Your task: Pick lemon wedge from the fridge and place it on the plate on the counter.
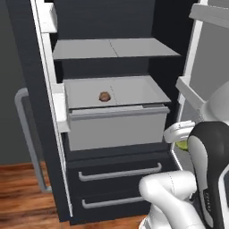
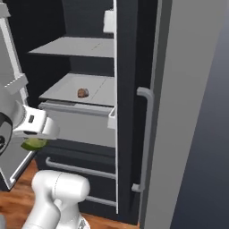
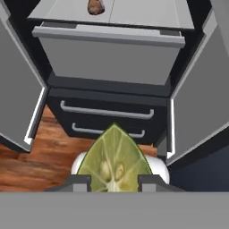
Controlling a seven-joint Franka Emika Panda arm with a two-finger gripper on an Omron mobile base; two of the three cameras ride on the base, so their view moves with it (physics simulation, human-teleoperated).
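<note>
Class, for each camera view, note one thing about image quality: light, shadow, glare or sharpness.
Left base view: flat, even light, no glare; the fridge interior stays dark behind pale shelves, and the brown lump is small and soft-edged. Right base view: same flat light, the lemon wedge half hidden under the arm. Hand view: the wedge looms large between the gripper fingers, its flesh sharp.

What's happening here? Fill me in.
The robot arm's tool is shut on the lemon wedge, holding it in front of the open fridge, above the wooden floor. A brown lumpy item sits on the shelf above the white drawer. The wedge is not yet on any plate.
</note>
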